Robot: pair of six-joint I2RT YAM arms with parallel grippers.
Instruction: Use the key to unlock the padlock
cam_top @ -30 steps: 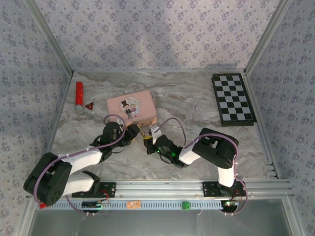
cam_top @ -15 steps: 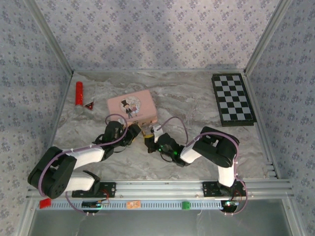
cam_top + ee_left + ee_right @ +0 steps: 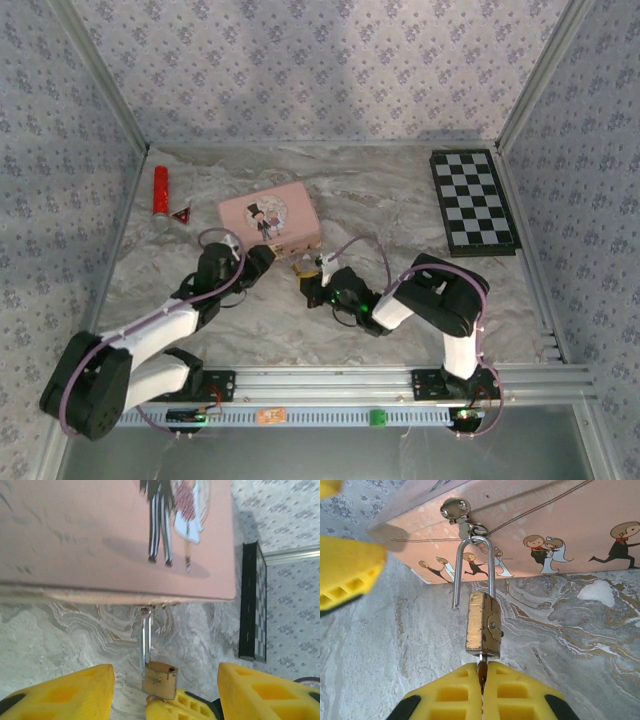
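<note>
Papering the cell: we see patterned walls [image 3: 320, 70] closing three sides of the work area.
Table [image 3: 400, 330]: a marbled grey-white sheet covers it, wrinkled toward the back.
Arms: the left arm [image 3: 150, 330] and right arm [image 3: 440, 300] reach in from the near rail, and their wrists meet just in front of the pink tin.
Chessboard [image 3: 473, 200]: it lies flat in the far right corner, well apart from the work.
Pink tin [image 3: 270, 218]: it sits left of centre with a cartoon wedding couple on its lid. Its front wall stands directly behind the padlock and blocks the far side.
Red tube [image 3: 160, 190]: it lies at the far left edge with a small red triangle [image 3: 181, 214] just beside it, both well apart from the arms.
Left gripper [image 3: 262, 258]: the jaws are spread wide. Its yellow fingers [image 3: 65, 690] flank the padlock, and we see a gap on each side.
Right gripper [image 3: 483, 680]: the jaws are pressed together, pinching the key from the near side.
Padlock [image 3: 483, 625]: the brass body lies just in front of the tin, joined to the clasp [image 3: 456, 508] on the tin's front.
Shackle [image 3: 474, 565]: it is threaded through the clasp's ring. One leg enters the body, and the other ends in open air beside it.
Key [image 3: 481, 667]: we see only a sliver between the right fingertips, entering the underside of the padlock.
</note>
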